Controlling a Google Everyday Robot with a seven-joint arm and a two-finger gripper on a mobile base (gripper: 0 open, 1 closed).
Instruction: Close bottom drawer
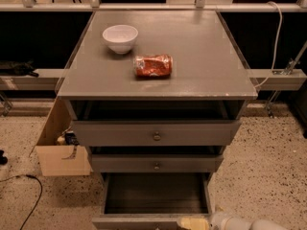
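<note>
Sitting at front of open bottom drawer point(156, 193), hand point(194, 223) — grip can't tell — bowl point(120, 37), can point(153, 65) atop.

The table point(192, 56) was plain grey all over, and the bottom drawer point(156, 193) was darker grey inside. White bowl point(120, 37), shiny red-orange can point(153, 65), beige black-speckled floor point(268, 166). The claw point(193, 223), at the frame's bottom edge, was pale cream.
</note>
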